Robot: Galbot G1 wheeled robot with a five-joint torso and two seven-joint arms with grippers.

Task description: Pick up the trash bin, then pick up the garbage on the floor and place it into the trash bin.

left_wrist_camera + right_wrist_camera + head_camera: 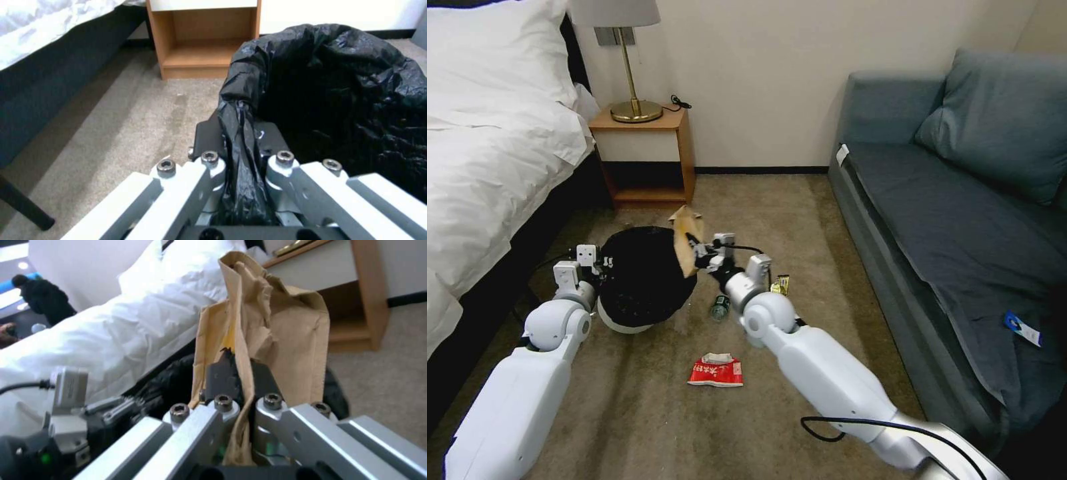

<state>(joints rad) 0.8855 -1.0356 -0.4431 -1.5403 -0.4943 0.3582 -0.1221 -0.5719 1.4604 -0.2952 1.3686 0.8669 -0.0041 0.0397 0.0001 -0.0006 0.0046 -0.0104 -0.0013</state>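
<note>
Above the trash bin (642,280), steadied by the left gripper (242,146) clenching its liner, the right gripper (238,373) grasps the paper scrap (267,336) for dropping in.

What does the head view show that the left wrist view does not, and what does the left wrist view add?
Head view alone: the right gripper shut on the tan paper scrap at the bin's far rim, and on the carpet the red-and-white wrapper, clear bottle and snack packet.

Left wrist view alone: close up, the left gripper pinching the black liner at the rim.

Both: the trash bin, the wooden nightstand, the bed.
</note>
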